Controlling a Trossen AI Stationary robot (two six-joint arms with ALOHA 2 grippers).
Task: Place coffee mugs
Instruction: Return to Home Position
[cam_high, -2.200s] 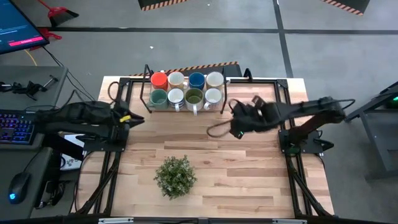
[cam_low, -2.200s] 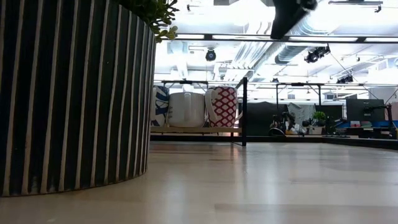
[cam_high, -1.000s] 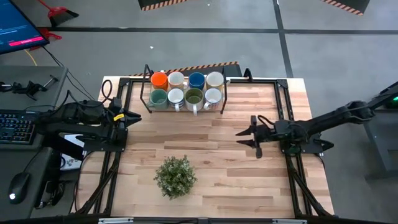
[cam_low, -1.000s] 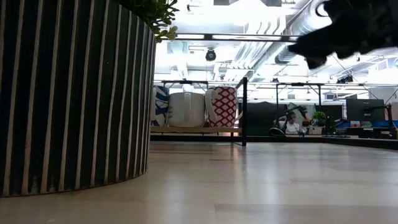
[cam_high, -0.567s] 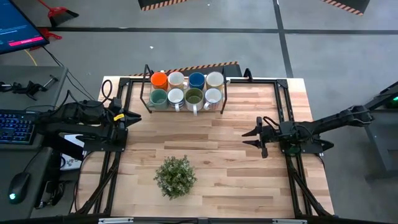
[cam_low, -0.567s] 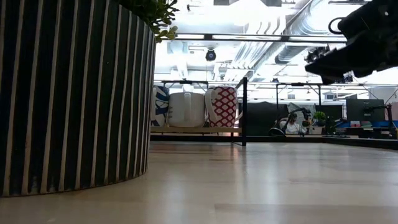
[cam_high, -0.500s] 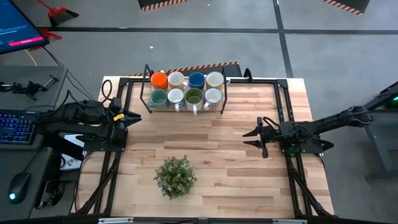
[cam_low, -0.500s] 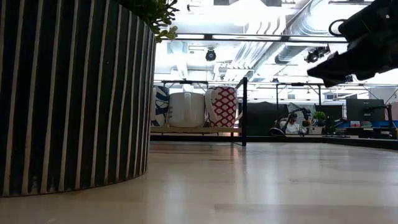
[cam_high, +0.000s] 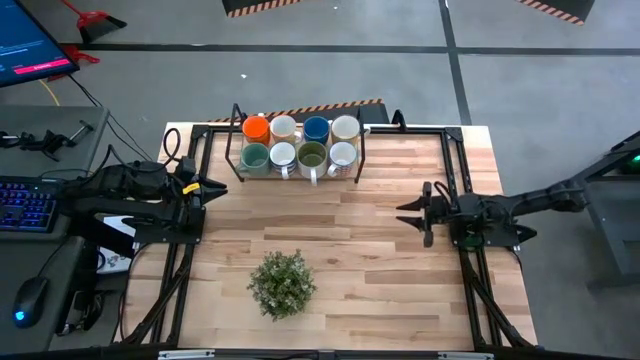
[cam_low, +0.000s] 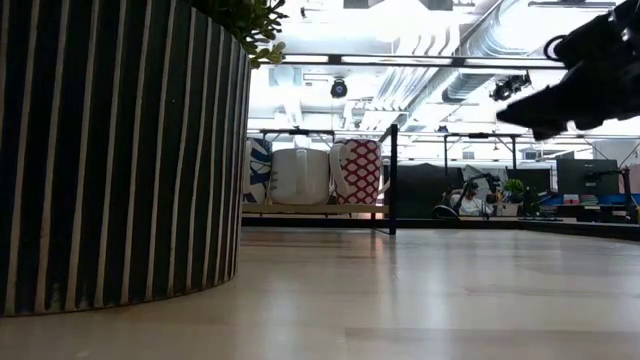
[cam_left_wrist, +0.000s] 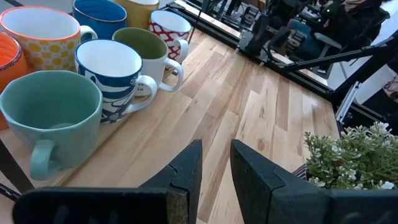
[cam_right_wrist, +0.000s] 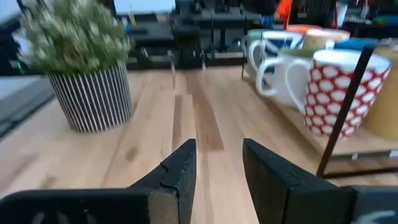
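Two dark, slim jointed arms (cam_high: 120, 185) with black, wedge-shaped fingers (cam_left_wrist: 186, 168).

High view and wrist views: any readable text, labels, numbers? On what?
Nothing legible in any view.
Monitor, off the table's left side: lines of text, too small to read.
Mugs: printed patterns only, no words.
Striped floor tape behind the mugs: hazard stripes, no lettering.

Setting: robotics lab inside an open industrial office. Evidence:
- light wooden plank table (cam_high: 370, 260) in a black metal frame (cam_high: 420, 127), carrying a dark jointed left arm (cam_high: 120, 188) and right arm (cam_high: 520, 203)
- grey concrete floor (cam_high: 300, 60) with black-and-yellow hazard tape (cam_high: 340, 104)
- backlit black keyboard (cam_high: 25, 205) and flat monitor (cam_high: 30, 50)
- exposed silver ceiling ducts (cam_low: 420, 85)
- seated person (cam_low: 468, 203) far back
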